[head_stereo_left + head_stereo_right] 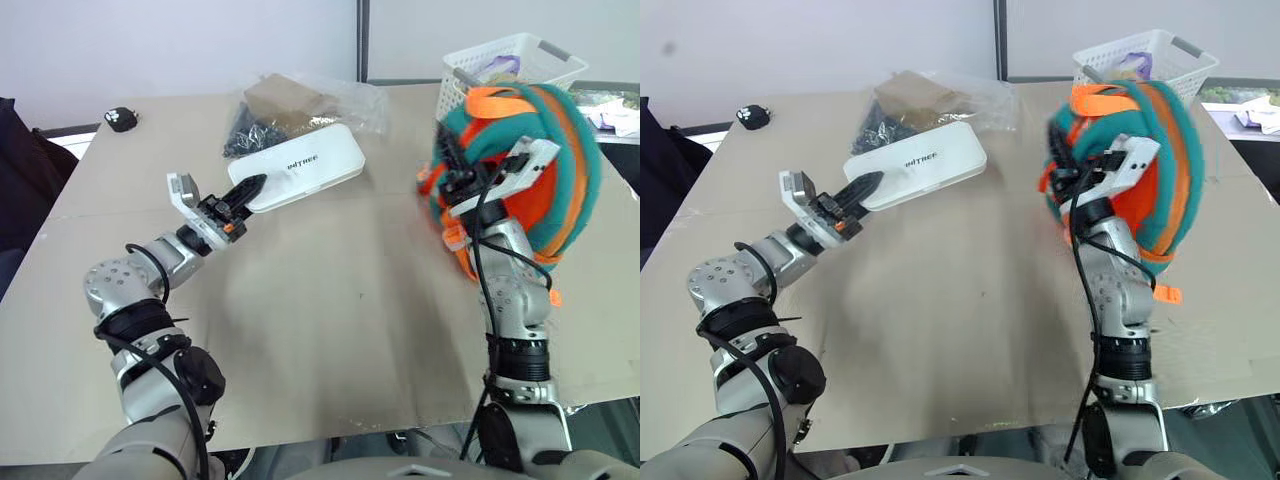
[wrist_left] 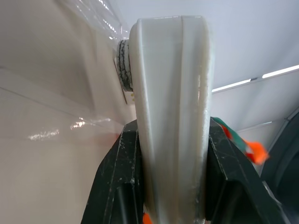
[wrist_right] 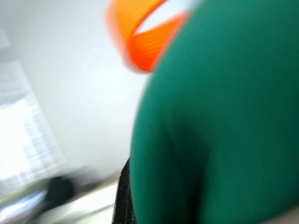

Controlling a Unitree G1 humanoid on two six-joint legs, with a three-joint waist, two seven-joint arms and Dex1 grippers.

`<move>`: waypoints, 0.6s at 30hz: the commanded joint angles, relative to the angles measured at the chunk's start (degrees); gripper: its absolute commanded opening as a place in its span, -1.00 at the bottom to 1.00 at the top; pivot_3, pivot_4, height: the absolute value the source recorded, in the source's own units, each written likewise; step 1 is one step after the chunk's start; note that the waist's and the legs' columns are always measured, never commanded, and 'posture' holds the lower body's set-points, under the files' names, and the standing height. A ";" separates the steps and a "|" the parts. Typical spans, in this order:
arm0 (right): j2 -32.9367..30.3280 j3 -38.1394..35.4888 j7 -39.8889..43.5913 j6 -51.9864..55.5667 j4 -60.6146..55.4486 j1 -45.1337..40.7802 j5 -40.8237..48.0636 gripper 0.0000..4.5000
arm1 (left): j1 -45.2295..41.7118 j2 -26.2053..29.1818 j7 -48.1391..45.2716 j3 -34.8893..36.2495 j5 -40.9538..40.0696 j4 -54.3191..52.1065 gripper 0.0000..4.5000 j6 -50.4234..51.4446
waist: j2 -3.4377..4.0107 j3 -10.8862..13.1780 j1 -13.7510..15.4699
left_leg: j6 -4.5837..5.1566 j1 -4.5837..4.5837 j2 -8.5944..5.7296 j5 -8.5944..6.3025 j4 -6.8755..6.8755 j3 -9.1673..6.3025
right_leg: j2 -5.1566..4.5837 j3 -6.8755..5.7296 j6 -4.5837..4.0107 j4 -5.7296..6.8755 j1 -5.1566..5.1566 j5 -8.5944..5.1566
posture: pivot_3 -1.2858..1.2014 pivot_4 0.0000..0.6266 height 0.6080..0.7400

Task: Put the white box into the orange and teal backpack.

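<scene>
The white box (image 1: 297, 166) was clamped at its near end between the two black fingers (image 2: 114, 186) of the left tool (image 1: 245, 195), which pressed narrowly on both flat faces of the case; in the left wrist view the box rose edge-on from between them. Held that way, it stuck out forward and up from the tool, tilted, with its lettered lid facing up and its far end above the desk (image 1: 330, 310), just in front of a clear plastic bag (image 1: 300, 105) of dark and brown items. The right tool (image 1: 455, 185) was closed on the teal edging of the orange and teal backpack (image 1: 550, 160) and held it up off the desk, the bag hanging rounded around and behind the wrist, with orange webbing trailing below. The box and the backpack were well apart, the box to the left and the bag to the right. A white lattice basket (image 1: 520, 55) stood behind the backpack, and a small black object (image 1: 121, 118) lay at the desk's far left corner.
</scene>
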 commanded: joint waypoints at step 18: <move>-11.21 -7.72 5.53 2.97 -2.98 7.97 2.46 -0.96 | 0.37 2.25 -14.06 -10.24 -4.81 -13.04 -0.59 -10.38 | -0.08 0.03 0.75 | -0.02 0.06 -0.02 0.01 0.19 0.14 | -0.02 0.07 -0.04 0.12 0.07 0.04 | 0.03 -0.52 1.00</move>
